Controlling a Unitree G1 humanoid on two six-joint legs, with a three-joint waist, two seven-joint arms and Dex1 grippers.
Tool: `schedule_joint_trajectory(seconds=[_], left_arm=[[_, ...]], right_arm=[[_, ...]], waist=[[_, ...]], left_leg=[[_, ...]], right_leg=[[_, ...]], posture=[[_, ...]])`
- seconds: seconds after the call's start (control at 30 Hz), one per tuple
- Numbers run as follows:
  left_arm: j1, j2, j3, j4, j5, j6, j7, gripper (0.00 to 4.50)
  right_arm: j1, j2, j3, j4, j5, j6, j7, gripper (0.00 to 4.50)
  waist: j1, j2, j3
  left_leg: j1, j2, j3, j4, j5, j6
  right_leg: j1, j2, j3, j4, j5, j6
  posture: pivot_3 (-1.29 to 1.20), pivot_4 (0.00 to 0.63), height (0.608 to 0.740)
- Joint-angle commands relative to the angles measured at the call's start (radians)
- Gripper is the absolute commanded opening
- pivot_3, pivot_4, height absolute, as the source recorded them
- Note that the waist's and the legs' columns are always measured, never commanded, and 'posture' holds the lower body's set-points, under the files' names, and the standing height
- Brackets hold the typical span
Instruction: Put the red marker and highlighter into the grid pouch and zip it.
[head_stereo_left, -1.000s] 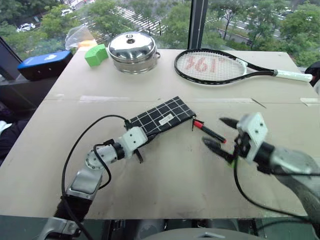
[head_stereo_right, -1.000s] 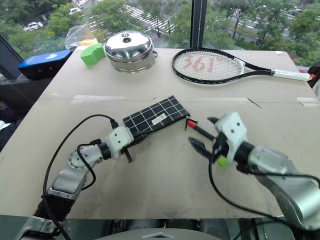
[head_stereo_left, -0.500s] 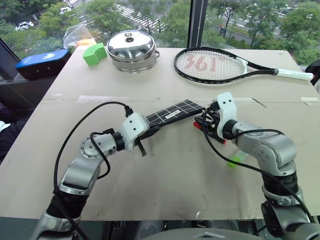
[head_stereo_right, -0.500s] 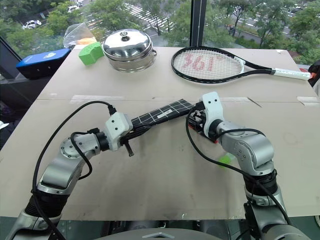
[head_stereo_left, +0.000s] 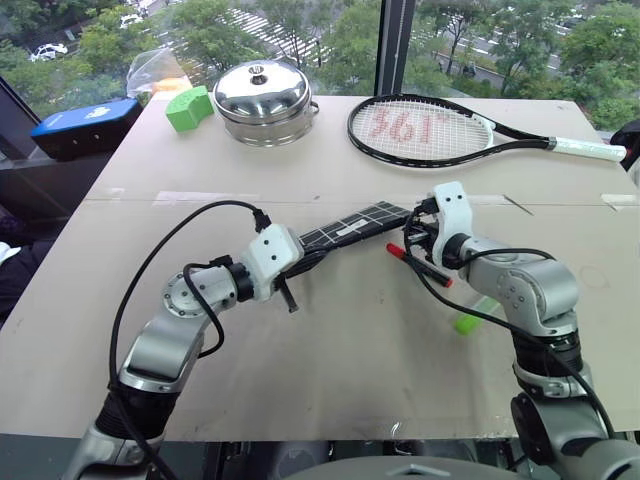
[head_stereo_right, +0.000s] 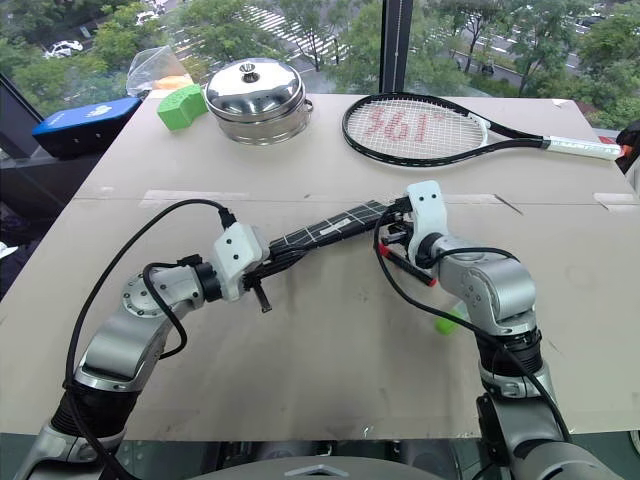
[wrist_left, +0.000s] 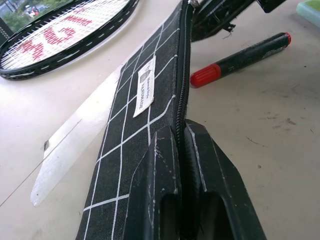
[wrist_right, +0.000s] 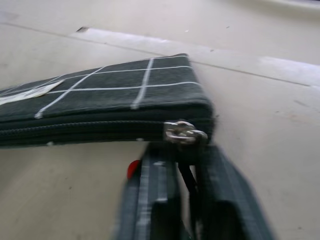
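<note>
We are counting one flat gridded fabric pouch (head_stereo_left: 355, 223), one slim marker (head_stereo_left: 419, 265), one chunky highlighter (head_stereo_left: 469, 320). Left gripper (wrist_left: 181, 135) is clamping the pouch's edge; right gripper (wrist_right: 186, 155) is pinching its zipper pull (wrist_right: 184, 132).

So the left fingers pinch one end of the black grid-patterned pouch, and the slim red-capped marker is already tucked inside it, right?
Not quite. The left fingers do pinch the end of the black grid-patterned fabric pouch, but the slim black marker with the red cap is not inside: the left wrist view shows it lying on the table beside the pouch.
</note>
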Motion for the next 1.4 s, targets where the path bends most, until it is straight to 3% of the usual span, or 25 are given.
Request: schedule_joint_trajectory(seconds=[0.03, 0.3, 0.97, 1.4], left_arm=[[-0.006, 0.002, 0.011, -0.046, -0.003, -0.006, 0.003, 0.00], [-0.060, -0.023, -0.009, -0.013, 0.018, 0.004, 0.025, 0.00], [-0.100, -0.073, -0.046, 0.003, 0.026, 0.006, 0.018, 0.00], [-0.011, 0.006, -0.010, -0.018, -0.017, -0.013, -0.081, 0.00]], right_arm=[[-0.023, -0.001, -0.030, -0.033, -0.003, -0.014, 0.011, 0.08], [0.003, -0.099, 0.054, -0.159, 0.048, 0.078, 0.130, 0.08], [-0.062, -0.026, 0.146, -0.135, 0.013, 0.087, 0.161, 0.08], [-0.047, -0.182, 0.102, -0.092, -0.021, 0.050, 0.242, 0.08]], waist=[[0.000, 0.000, 0.000], [0.001, 0.000, 0.000], [0.000, 0.000, 0.000], [0.000, 0.000, 0.000]], left_leg=[[0.000, 0.000, 0.000, 0.000, 0.000, 0.000], [0.000, 0.000, 0.000, 0.000, 0.000, 0.000], [0.000, 0.000, 0.000, 0.000, 0.000, 0.000], [0.000, 0.000, 0.000, 0.000, 0.000, 0.000]], right_leg=[[0.000, 0.000, 0.000, 0.000, 0.000, 0.000], [0.000, 0.000, 0.000, 0.000, 0.000, 0.000], [0.000, 0.001, 0.001, 0.001, 0.000, 0.000], [0.000, 0.001, 0.001, 0.000, 0.000, 0.000]], posture=[[0.00, 0.150, 0.740], [0.00, 0.150, 0.740], [0.00, 0.150, 0.740], [0.00, 0.150, 0.740]])
